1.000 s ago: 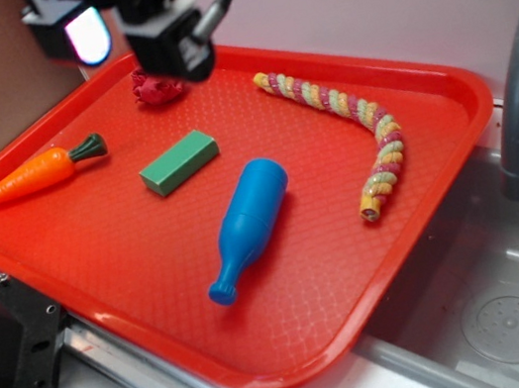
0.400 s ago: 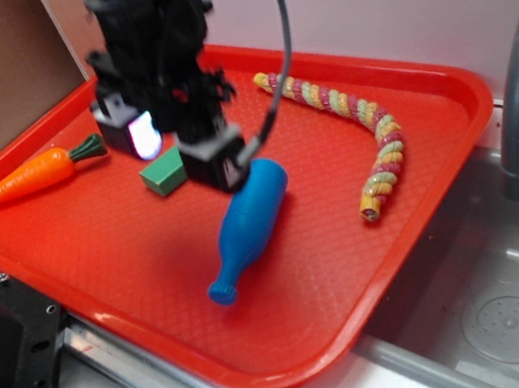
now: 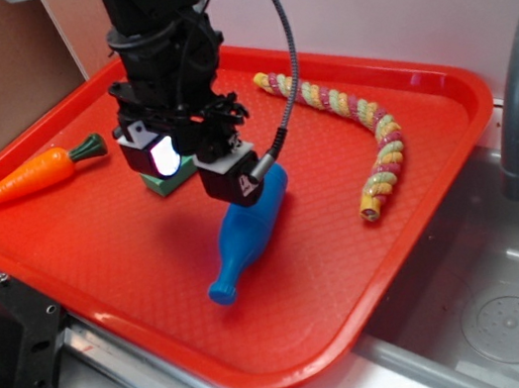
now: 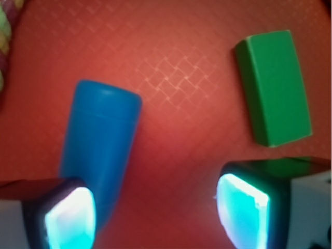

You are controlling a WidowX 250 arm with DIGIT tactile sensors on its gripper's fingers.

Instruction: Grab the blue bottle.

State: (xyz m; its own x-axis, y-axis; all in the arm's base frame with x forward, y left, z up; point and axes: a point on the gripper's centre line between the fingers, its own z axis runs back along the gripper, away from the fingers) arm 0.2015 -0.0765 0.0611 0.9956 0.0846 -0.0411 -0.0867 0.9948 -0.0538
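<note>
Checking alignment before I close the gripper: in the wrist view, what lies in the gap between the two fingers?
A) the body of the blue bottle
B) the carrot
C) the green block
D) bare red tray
D: the wrist view shows bare red tray between the fingers of the open gripper; the blue bottle sits under one finger, and the green block lies beyond the other.
</note>
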